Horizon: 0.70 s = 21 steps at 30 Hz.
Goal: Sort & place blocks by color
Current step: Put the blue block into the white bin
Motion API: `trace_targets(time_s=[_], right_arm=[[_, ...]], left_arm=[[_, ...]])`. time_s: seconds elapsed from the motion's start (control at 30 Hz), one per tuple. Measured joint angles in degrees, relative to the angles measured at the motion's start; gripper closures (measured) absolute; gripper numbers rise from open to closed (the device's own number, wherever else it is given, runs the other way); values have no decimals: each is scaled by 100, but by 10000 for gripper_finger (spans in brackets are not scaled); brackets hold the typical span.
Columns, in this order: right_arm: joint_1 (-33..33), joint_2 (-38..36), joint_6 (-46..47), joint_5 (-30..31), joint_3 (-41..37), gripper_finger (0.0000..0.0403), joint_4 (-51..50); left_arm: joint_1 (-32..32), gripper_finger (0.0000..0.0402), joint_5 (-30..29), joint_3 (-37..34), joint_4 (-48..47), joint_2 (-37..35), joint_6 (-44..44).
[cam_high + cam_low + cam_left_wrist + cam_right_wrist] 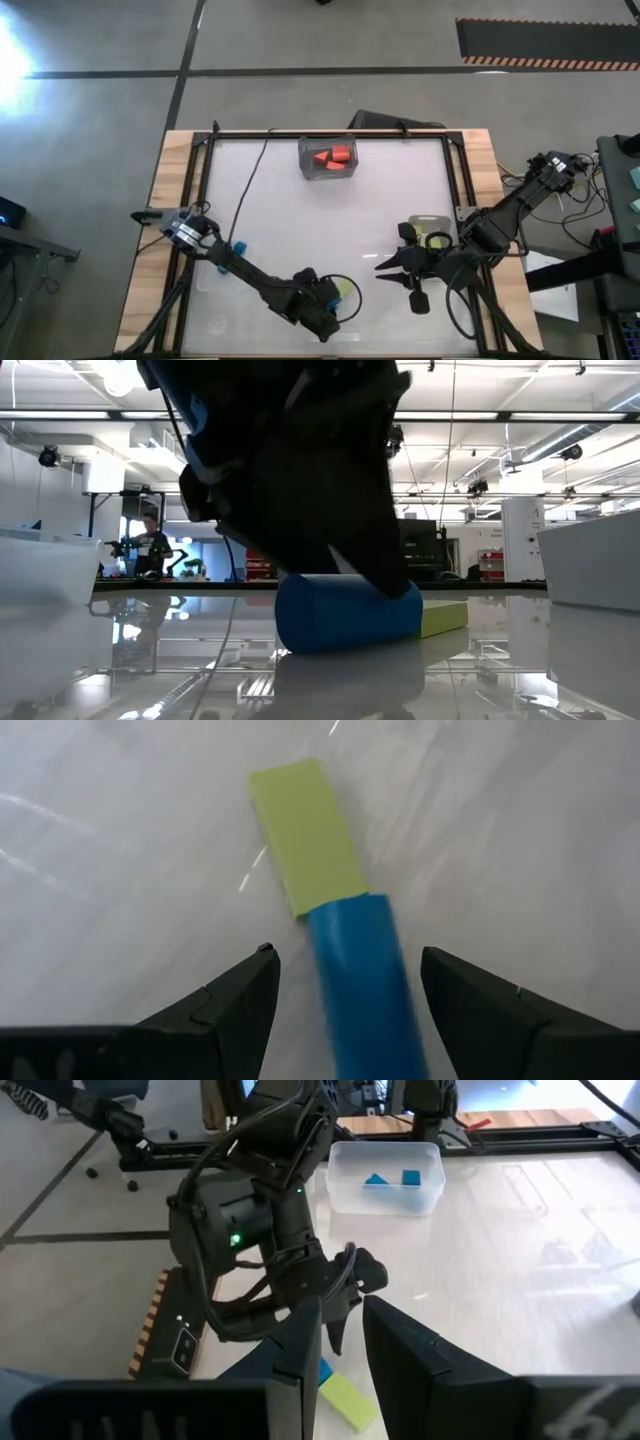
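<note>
A blue oblong block [365,985] lies on the white table, end to end with a yellow-green block [305,835]. My left gripper [345,1010] is low over the blue block near the table's front middle [335,300], open, one finger on each side with a gap to both. The low view shows the blue block [345,610] under the dark gripper and the yellow-green block [445,618] behind it. My right gripper [345,1340] waits raised at the right [395,270], its fingers a narrow gap apart with nothing between them.
A clear bin [328,158] with orange-red blocks stands at the far middle. A clear bin [385,1175] with blue blocks stands at the left behind the left arm. A third clear bin [432,232] holding something yellow-green sits beside the right gripper.
</note>
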Motion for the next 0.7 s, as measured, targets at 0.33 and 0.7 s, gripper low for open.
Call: trace_targets(time_s=[0.33, 0.7], right_arm=[[0, 0, 0, 0, 0, 335, 2], [-2, 0, 2, 3, 0, 335, 4]], left_arm=[[15, 211, 0, -70, 108, -2, 7], [19, 313, 14, -65, 138, -35, 0]])
